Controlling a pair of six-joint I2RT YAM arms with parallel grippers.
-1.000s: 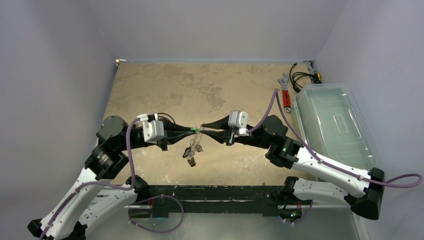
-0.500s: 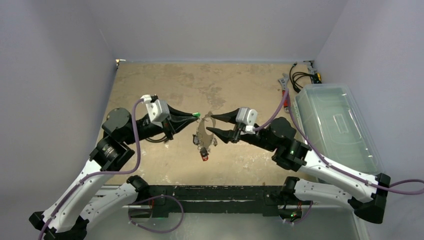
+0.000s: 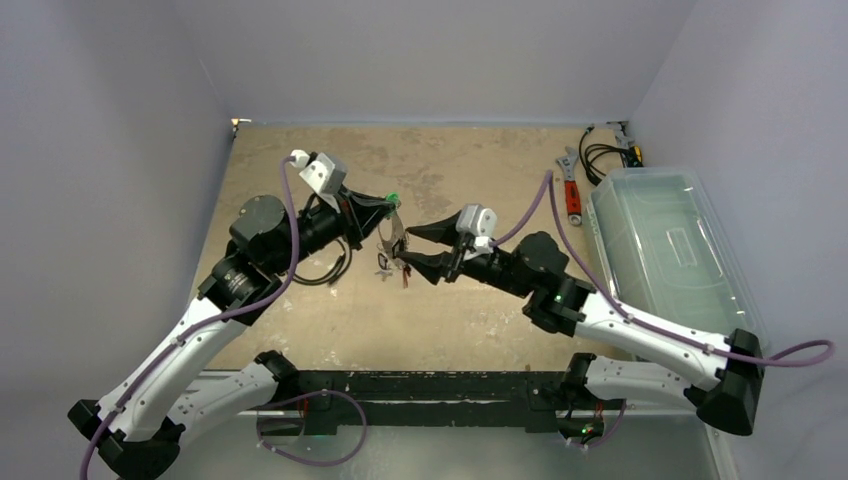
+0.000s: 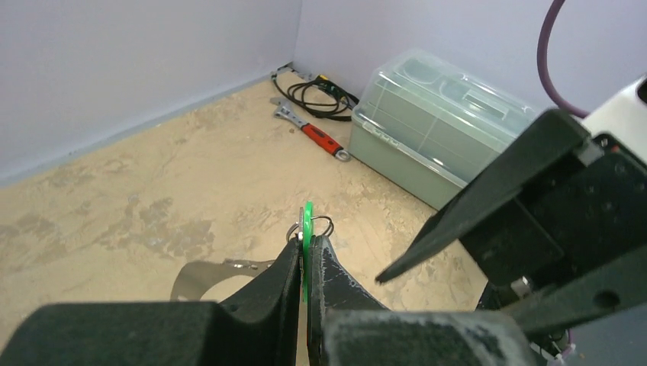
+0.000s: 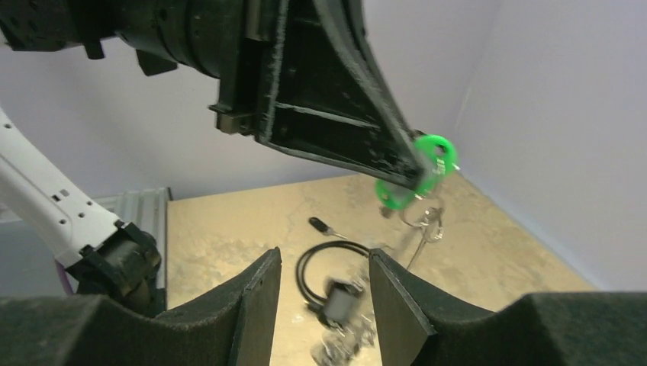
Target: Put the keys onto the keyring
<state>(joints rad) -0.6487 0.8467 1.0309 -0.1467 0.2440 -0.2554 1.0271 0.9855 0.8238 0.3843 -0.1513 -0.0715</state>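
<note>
My left gripper (image 3: 391, 207) is shut on a round green tag (image 4: 307, 219), held edge-on between its fingertips above the table. Thin silvery wire rings (image 5: 429, 219) hang from the tag. Below them dangles the keyring with a bunch of keys (image 3: 394, 250), blurred in the right wrist view as the grey bunch (image 5: 341, 306). My right gripper (image 3: 409, 247) stands open just right of the bunch, one finger on either side, touching nothing; its jaws (image 5: 324, 258) are empty. A black-headed key (image 5: 317, 224) lies on the table.
A red-handled wrench (image 3: 571, 187) and black coiled cables (image 3: 605, 153) lie at the far right. A clear lidded bin (image 3: 672, 245) stands along the right wall. A black cable loop (image 3: 328, 270) lies on the table under the left arm. Walls close in on three sides.
My left gripper has carried the green tag and its bunch away from the near edge. My right gripper has opened, let go of the bunch and stayed about where it was.
</note>
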